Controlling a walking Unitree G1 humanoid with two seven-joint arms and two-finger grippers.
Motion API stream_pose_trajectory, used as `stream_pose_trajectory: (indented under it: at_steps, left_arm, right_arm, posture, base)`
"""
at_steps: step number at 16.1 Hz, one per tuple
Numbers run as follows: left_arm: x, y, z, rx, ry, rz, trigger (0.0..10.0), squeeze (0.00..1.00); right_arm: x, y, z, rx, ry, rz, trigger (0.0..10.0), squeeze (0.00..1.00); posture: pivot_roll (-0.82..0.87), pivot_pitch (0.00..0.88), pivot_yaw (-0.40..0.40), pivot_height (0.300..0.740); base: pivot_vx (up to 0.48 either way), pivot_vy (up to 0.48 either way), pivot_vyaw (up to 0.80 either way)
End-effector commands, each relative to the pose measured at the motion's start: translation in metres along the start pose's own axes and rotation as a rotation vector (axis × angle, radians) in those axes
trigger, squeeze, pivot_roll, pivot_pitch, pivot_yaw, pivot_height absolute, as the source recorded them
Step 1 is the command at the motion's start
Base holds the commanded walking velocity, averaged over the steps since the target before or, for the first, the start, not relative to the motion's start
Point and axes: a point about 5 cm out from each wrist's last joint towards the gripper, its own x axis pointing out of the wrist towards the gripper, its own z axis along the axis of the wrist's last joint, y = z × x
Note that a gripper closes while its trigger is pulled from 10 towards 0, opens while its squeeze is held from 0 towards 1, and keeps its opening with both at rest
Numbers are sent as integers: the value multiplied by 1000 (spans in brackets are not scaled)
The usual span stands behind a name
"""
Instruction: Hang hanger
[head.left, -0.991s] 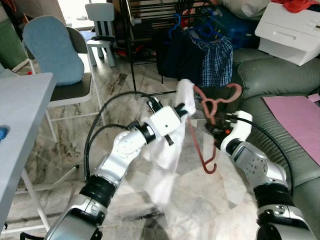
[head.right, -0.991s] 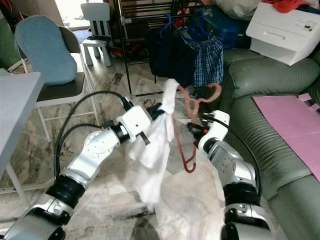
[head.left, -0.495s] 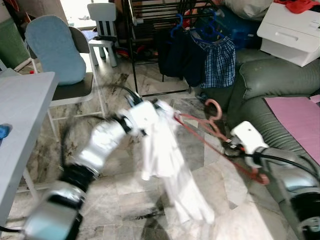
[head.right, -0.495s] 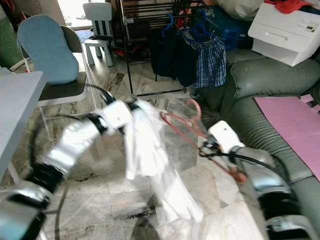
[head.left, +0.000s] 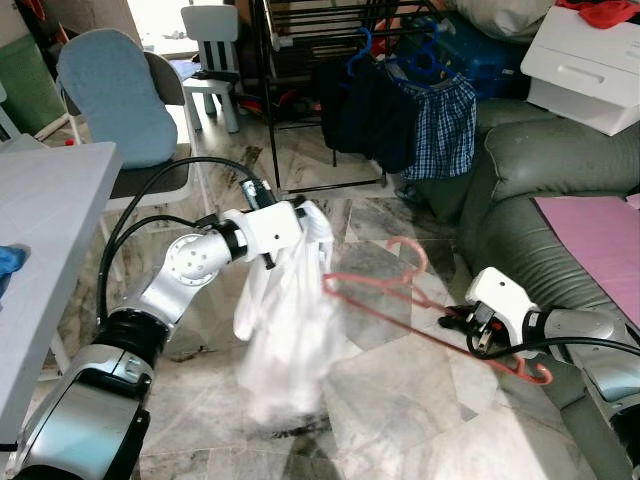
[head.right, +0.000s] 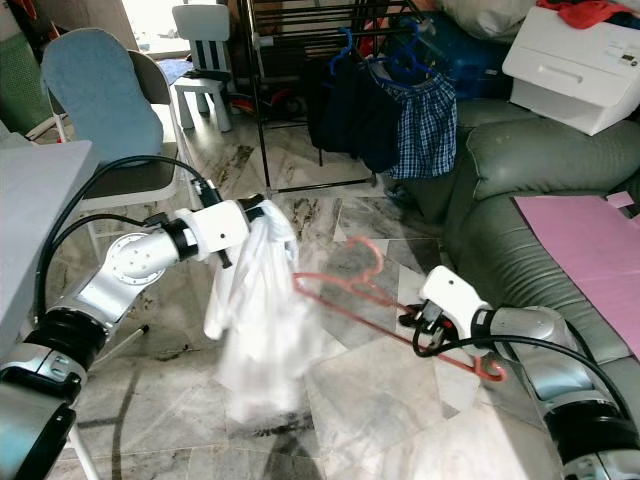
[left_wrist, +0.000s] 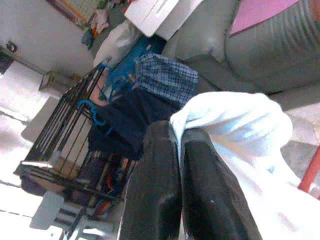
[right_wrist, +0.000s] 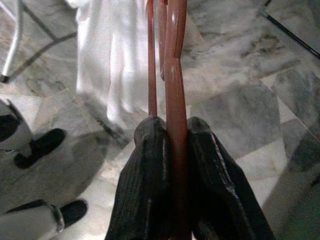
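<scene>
The red hanger (head.left: 420, 320) is in the middle of the left eye view, a little right of centre, above the marble floor (head.left: 400, 420). It lies almost flat and tilted, its hook (head.left: 412, 250) curls up near the centre, and one end reaches to the lower right. The right gripper (right_wrist: 170, 131) holds it: in the right wrist view the two black fingers (right_wrist: 150, 165) are closed tightly on the red bar, one on each side. In the left eye view the right arm's white wrist (head.left: 500, 300) is at the right middle of the frame.

The left tip of the hanger touches or goes into a white garment (head.left: 285, 330), I cannot tell which. The garment hangs down in the centre left of the frame, its lower part is blurred. The left gripper (left_wrist: 181, 137) holds the top of this garment; in the left wrist view the fingers (left_wrist: 160, 165) are pressed together with white cloth between them.

In the upper centre of the left eye view stands a black drying rack (head.left: 300, 60) with dark clothes and a blue checked garment (head.left: 445, 120) on blue hangers (head.left: 425, 65). A green sofa (head.left: 540, 190) is on the right with a pink sheet (head.left: 595, 235) on it, and a white box (head.left: 590, 60) is in the upper right corner. At the left edge is a grey table (head.left: 45, 230), behind it a chair with a blue cushion (head.left: 105, 95). In the lower left of the right wrist view a person's dark shoes (right_wrist: 42, 145) stand on the floor.
</scene>
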Motion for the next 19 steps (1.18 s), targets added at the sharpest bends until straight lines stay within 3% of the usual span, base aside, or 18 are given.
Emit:
stream_pose_trajectory:
  at_steps: [1, 5, 9, 14, 16, 19]
  left_arm:
    - [6, 4, 11, 36, -54, -9, 10000, 0]
    - [8, 1, 14, 5, -81, -32, 10000, 0]
    - [12, 1, 27, -49, -142, -21, 10000, 0]
    - [15, 9, 52, -155, -264, 34, 10000, 0]
    - [12, 1, 42, -103, -208, -20, 10000, 0]
    - [6, 0, 30, -104, -147, -36, 10000, 0]
  right_arm:
    - [-1, 5, 5, -28, -26, 69, 10000, 0]
    - [5, 3, 9, -53, -53, 10, 10000, 0]
    - [22, 2, 13, -49, -77, -77, 10000, 0]
    - [38, 14, 12, -28, -91, -37, 10000, 0]
    - [34, 6, 10, -28, -80, -99, 10000, 0]
    - [23, -14, 6, -32, -65, -262, 10000, 0]
  posture:
    - [-183, 0, 20, 740]
    - [-185, 0, 22, 740]
    - [-179, 0, 19, 740]
    - [-167, 0, 15, 740]
    - [-171, 0, 17, 740]
    - [-176, 0, 18, 740]
  base:
    - [0, 0, 0]
    - [0, 0, 0]
    - [0, 0, 0]
    - [0, 0, 0]
    - [0, 0, 0]
    - [0, 0, 0]
